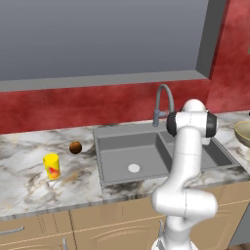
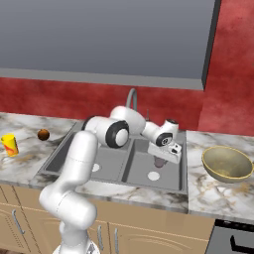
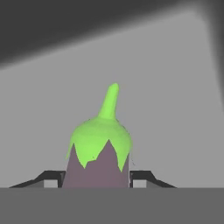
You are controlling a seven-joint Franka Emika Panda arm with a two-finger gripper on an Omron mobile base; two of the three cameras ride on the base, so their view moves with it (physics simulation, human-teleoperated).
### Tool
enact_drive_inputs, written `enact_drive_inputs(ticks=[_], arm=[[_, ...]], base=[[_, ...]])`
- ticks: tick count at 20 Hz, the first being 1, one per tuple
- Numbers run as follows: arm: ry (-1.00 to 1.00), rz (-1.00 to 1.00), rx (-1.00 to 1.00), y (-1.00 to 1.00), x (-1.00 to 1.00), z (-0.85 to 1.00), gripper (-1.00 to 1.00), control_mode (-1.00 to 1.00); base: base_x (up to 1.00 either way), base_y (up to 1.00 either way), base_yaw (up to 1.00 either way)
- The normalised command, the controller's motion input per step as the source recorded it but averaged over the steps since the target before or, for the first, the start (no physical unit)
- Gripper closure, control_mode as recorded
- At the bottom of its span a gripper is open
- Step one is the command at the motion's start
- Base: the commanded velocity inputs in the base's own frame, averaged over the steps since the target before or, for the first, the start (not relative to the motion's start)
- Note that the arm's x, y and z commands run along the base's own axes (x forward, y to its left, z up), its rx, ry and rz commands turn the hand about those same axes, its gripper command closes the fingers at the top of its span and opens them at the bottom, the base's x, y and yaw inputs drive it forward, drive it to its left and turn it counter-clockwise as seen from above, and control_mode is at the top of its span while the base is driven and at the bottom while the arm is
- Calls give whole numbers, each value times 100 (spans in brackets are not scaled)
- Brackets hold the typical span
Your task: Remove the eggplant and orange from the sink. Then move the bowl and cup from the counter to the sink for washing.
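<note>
eggplant [image 3: 98,162] | matte purple, green cap (tapered stem) | clamped by tool [image 3: 97,177]

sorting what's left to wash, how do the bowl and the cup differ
The bowl is wide, shallow and tan-yellow; the cup is a narrow, upright, bright yellow cylinder with a red-orange mark. The bowl is much the wider. The bowl sits on the counter right of the sink; the cup stands on the left, near the orange. Both are yellowish, stand open side up and are not yet in the sink.
</note>
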Motion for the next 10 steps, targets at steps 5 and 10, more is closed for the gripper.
enact_drive_inputs(ticks=[5, 10], arm=[[0, 0, 0, -16, -16, 32, 100, -100], [0, 0, 0, -20, -19, 34, 100, -100]], base=[[0, 0, 0], [0, 0, 0]])
